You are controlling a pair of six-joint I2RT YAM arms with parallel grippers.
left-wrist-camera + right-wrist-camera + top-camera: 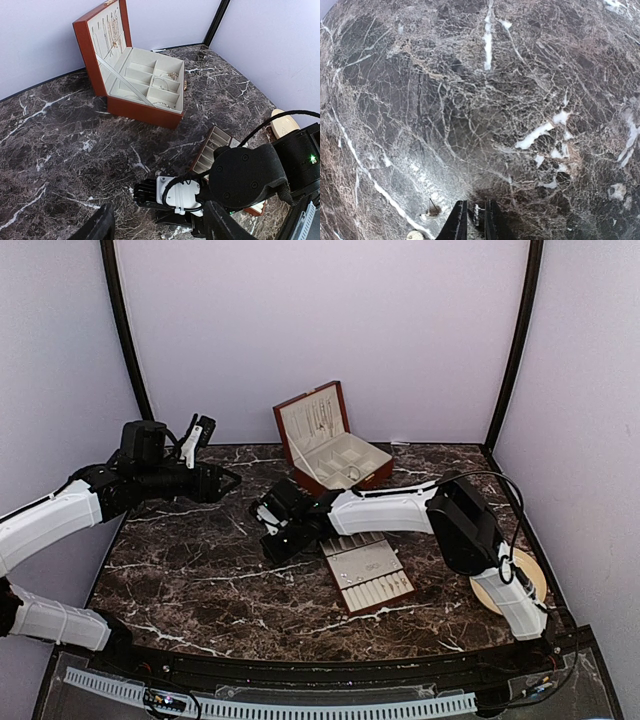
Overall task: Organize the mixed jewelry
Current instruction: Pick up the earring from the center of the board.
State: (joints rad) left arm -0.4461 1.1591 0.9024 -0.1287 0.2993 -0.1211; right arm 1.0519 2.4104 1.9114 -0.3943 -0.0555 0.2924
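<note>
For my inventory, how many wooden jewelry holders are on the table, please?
2: open box at the back, flat tray in front of it; the right arm could hide others.

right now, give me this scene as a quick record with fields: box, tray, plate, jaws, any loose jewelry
jewelry box: open, lid upright, far centre of marble table
inside box: fine pieces in some compartments
slotted tray: flat on table, nearer than box, apart from it
beige plate: right edge, partly under right arm
loose piece: small, earring-like, on marble beside right jaws
left jaws: wide apart, empty, raised over table's left side
right jaws: almost together, low over marble left of tray; cannot tell if holding anything
</note>
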